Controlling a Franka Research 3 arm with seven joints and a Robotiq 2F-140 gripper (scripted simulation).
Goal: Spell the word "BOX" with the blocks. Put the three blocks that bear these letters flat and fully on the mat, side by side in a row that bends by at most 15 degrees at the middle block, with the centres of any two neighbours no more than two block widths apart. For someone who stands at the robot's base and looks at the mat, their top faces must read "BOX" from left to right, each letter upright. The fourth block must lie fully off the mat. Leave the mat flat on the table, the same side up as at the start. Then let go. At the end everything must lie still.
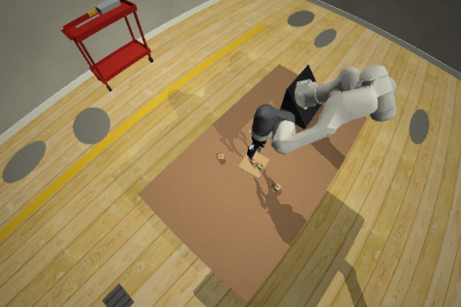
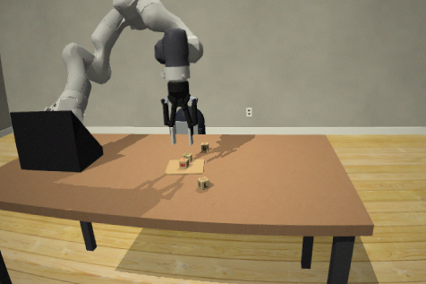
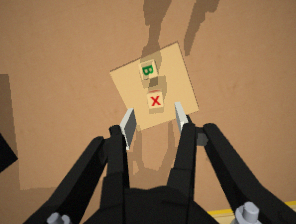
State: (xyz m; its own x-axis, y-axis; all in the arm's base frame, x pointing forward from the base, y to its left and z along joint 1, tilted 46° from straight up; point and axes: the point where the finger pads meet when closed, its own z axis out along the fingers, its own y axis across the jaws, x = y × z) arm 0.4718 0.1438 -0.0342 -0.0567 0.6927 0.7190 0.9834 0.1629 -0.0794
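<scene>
A tan square mat [image 3: 179, 75] [image 2: 197, 169] [image 1: 247, 167] lies on the brown table. Two blocks stand on it close together: one with a green B [image 3: 147, 69] [image 2: 188, 157] and one with a red X [image 3: 155, 101] [image 2: 183, 163]. My gripper [image 3: 154, 113] [image 2: 182, 142] [image 1: 251, 155] hangs above the mat's near edge, partly open and with nothing between its fingers. A third block [image 2: 204, 146] [image 1: 221, 157] lies off the mat beyond it. A fourth block [image 2: 203, 183] [image 1: 277, 187] lies off the mat on the other side. Their letters are too small to read.
A black box [image 2: 49, 140] [image 1: 302, 101] stands on the table by the robot's base. A red cart [image 1: 108, 38] stands far off by the wall.
</scene>
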